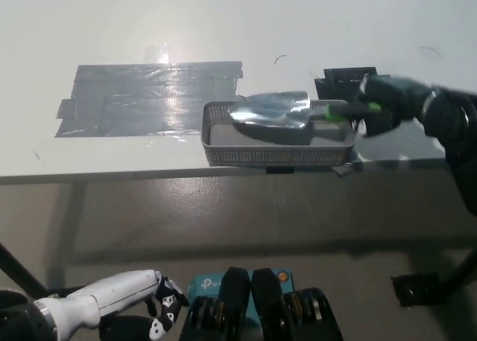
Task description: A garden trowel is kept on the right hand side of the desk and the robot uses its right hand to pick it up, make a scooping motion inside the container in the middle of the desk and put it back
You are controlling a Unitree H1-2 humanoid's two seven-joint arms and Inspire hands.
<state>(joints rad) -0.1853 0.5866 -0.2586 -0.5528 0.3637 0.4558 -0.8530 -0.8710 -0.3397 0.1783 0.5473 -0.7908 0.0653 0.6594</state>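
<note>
- You see the container (277, 156), a grey mesh basket, standing on the white desk (223, 28) at its front edge; all places below are given from this container
- The garden trowel (272, 108) is over the container: its shiny metal blade lies across the open top, reaching from the right end toward the left half
- You cannot tell whether the blade touches the bottom of the container or only hangs above it
- The green handle (343, 112) of the trowel sticks out over the right rim of the container
- The black right hand (384, 103) is just beside the right end of the container, and its fingers are wrapped around the green handle, holding the trowel
- The white left hand (160, 300) rests well apart from the container, lower and to the left of it, below the desk edge; this hand is partly open
- A large patch of grey tape (149, 95) lies on the desk to the left of the container and behind it
- A small black patch (343, 79) lies on the desk behind the right end of the container
</note>
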